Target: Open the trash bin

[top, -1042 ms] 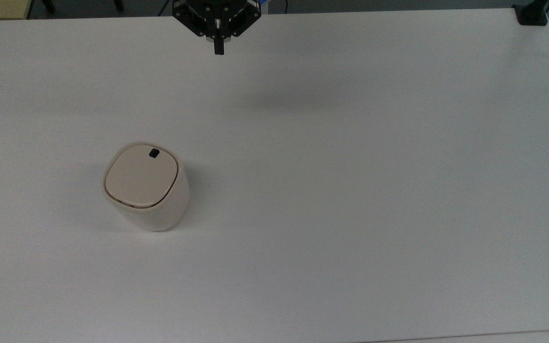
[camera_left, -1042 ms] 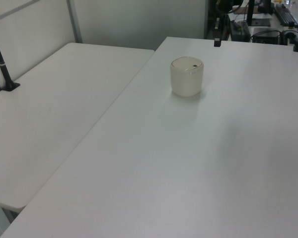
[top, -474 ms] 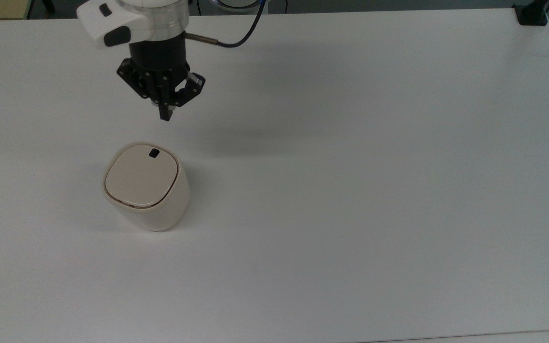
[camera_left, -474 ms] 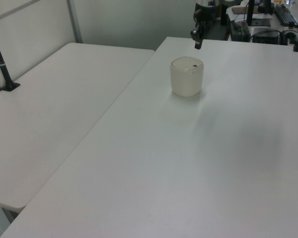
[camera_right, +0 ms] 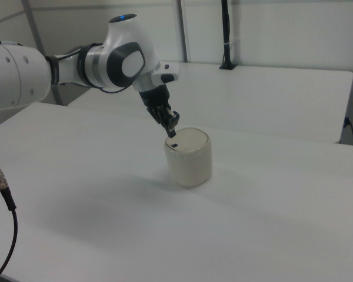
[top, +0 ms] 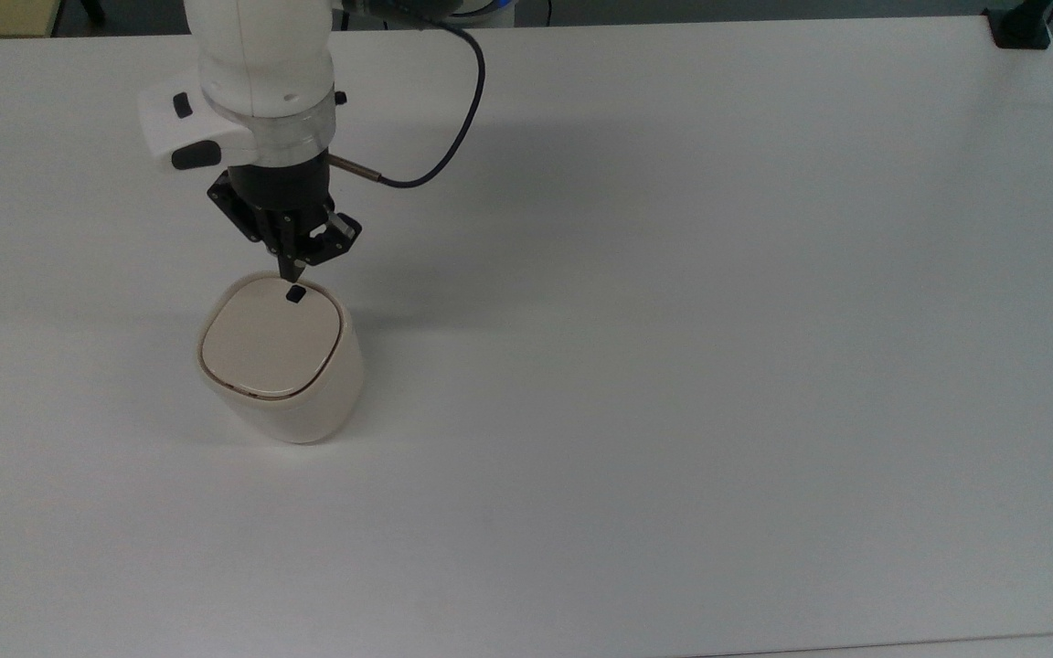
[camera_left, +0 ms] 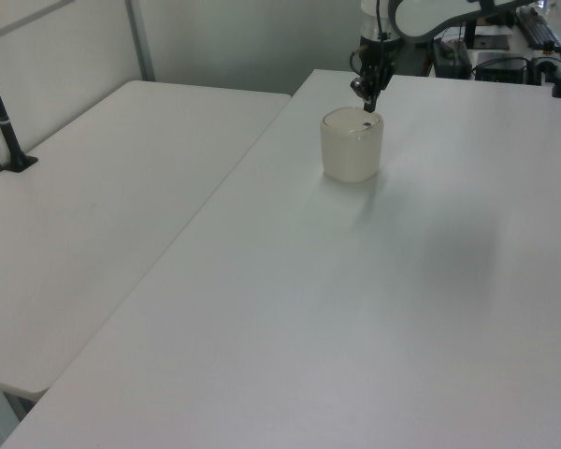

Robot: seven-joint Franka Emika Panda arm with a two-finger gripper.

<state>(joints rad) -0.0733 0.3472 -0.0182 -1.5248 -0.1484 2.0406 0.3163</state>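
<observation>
The white surface (top: pixel 673 366) spreads wide under me, and in the top view the bin (top: pixel 281 366) stands upright on it at about 9 o'clock from the middle. Its body is cream, and its flat lid (top: pixel 271 343) lies shut. My arm (top: pixel 257 82) reaches down from 12 o'clock in the top view, with a dark cable (top: pixel 453 119) looping off its 3 o'clock side. My end effector (top: pixel 292 270) points down at the lid's 12 o'clock edge, its fingers pressed together with nothing between them. The tip sits just above the small black button (top: pixel 295 293); it may be touching it, but I cannot tell from the left view or the right view.
</observation>
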